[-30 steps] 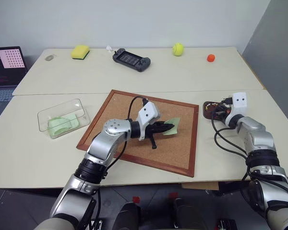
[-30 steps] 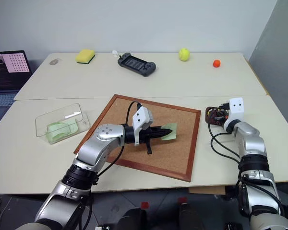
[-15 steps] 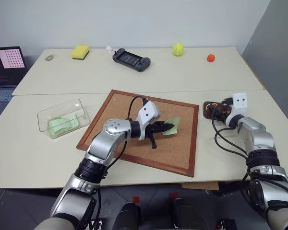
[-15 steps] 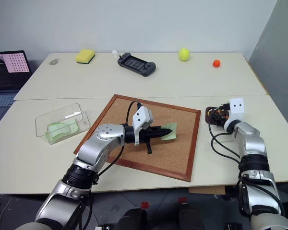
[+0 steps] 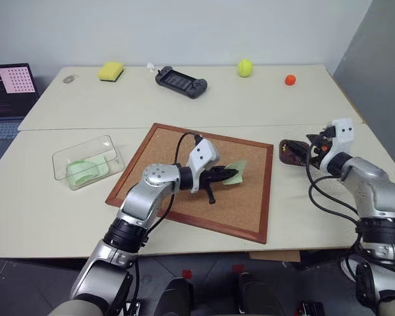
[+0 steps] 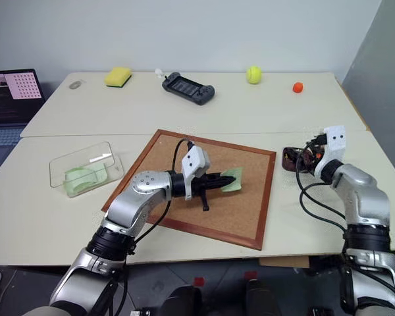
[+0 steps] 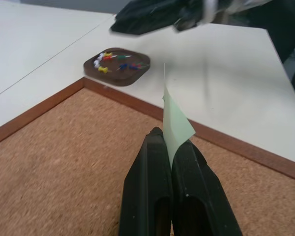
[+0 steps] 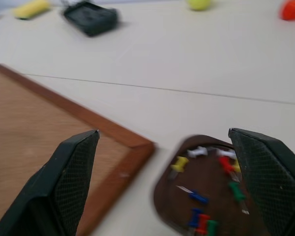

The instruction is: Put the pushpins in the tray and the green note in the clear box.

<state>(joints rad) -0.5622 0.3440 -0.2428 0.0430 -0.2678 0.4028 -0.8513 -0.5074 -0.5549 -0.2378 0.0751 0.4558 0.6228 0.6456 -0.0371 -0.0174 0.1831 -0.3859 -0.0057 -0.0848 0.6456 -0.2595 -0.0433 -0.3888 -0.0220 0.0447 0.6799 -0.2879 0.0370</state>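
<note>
Left hand [image 7: 169, 147] pinches green note [image 7: 176, 125]; right hand [image 8: 167, 172] gapes empty above tray [image 8: 211, 196]

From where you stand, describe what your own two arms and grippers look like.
Both arms are silver-grey metal with rounded joint housings and black bands at the elbows. Each wrist carries a white block, the right one marked with two dark dots. Loose black cables loop along both forearms. The left gripper and right gripper each have two black fingers; the right one's pads have a fine grid texture.
</note>
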